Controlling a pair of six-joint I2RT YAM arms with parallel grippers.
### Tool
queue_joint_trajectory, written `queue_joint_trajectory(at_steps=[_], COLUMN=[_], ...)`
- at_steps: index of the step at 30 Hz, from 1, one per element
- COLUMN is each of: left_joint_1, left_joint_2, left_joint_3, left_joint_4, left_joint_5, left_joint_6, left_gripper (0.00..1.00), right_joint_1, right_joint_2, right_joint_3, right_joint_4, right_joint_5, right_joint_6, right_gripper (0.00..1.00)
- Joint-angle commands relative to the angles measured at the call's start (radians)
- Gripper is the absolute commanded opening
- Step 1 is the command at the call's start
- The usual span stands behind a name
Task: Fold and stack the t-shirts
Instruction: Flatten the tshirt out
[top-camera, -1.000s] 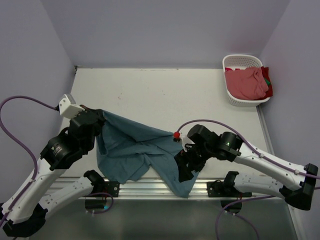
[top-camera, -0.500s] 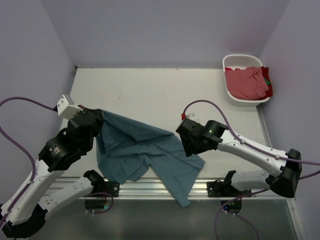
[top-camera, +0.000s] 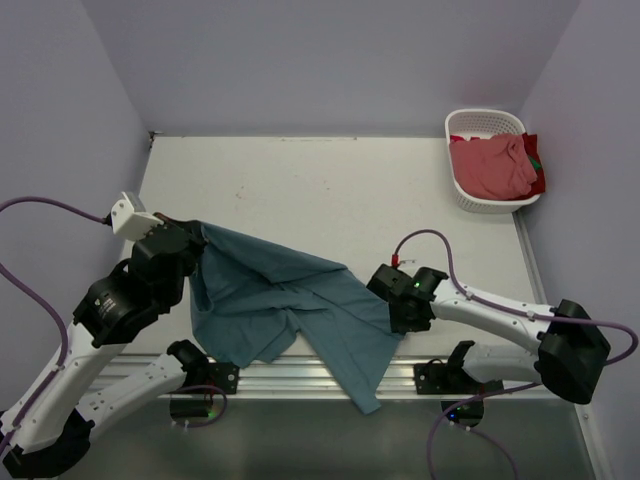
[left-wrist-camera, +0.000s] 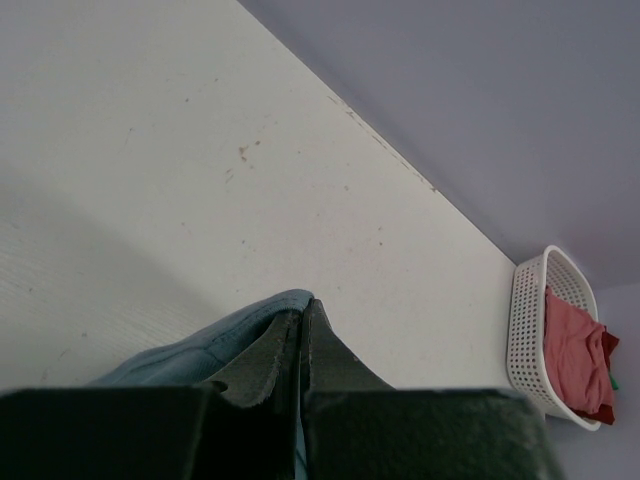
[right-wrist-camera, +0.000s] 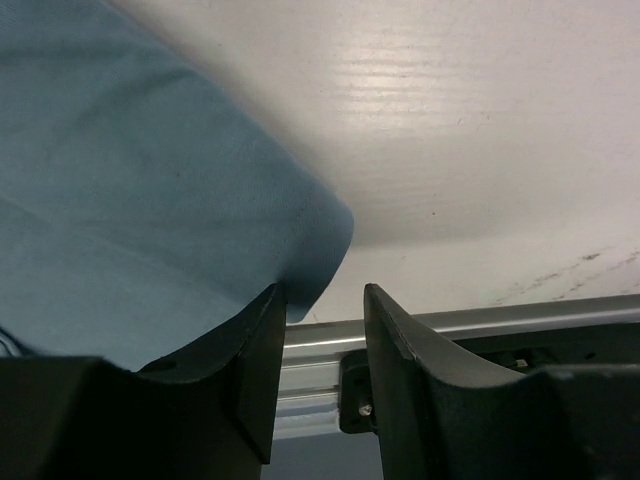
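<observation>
A dusty teal t-shirt (top-camera: 270, 300) lies crumpled across the table's front, with one flap hanging over the near edge. My left gripper (top-camera: 197, 240) is shut on its upper left corner, and the cloth (left-wrist-camera: 200, 350) shows pinched at the fingertips (left-wrist-camera: 303, 300). My right gripper (top-camera: 398, 318) sits low at the shirt's right corner. Its jaws stand apart in the right wrist view (right-wrist-camera: 321, 290), and the cloth corner (right-wrist-camera: 320, 240) rests against the left finger without being clamped. A salmon pink t-shirt (top-camera: 490, 165) lies bunched in the basket.
The white slotted basket (top-camera: 482, 120) stands at the table's far right corner, also visible from the left wrist (left-wrist-camera: 530, 320). A metal rail (right-wrist-camera: 450, 325) runs along the table's near edge just below my right gripper. Purple walls close in the table.
My right arm has swung off the middle of the shirt and dropped to its right corner, with the jaws narrowing. The left gripper has kept its hold and barely moved.
</observation>
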Motion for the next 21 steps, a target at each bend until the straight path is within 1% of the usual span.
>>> queue_joint_trajectory(at_steps=[1, 10, 17, 20, 21], left_joint_1=[0.008, 0.008, 0.007, 0.008, 0.008], left_joint_2=[-0.001, 0.011, 0.002, -0.001, 0.000], left_joint_3=[0.028, 0.025, 0.030, 0.028, 0.026], left_joint_4=[0.027, 0.038, 0.024, 0.024, 0.023], left_joint_5=[-0.039, -0.026, -0.038, -0.041, -0.041], left_joint_6=[-0.019, -0.014, -0.013, -0.014, -0.014], left_gripper=[0.00, 0.00, 0.00, 0.00, 0.00], right_joint_1=[-0.003, -0.012, -0.013, -0.015, -0.013], right_joint_2=[-0.047, -0.020, 0.019, 0.005, 0.003], right_joint_3=[-0.039, -0.050, -0.059, -0.073, -0.076], right_joint_4=[0.083, 0.156, 0.183, 0.176, 0.172], right_joint_5=[-0.041, -0.064, -0.086, -0.084, -0.083], right_joint_6=[0.073, 0.066, 0.064, 0.064, 0.066], right_gripper=[0.41, 0.43, 0.42, 0.35, 0.26])
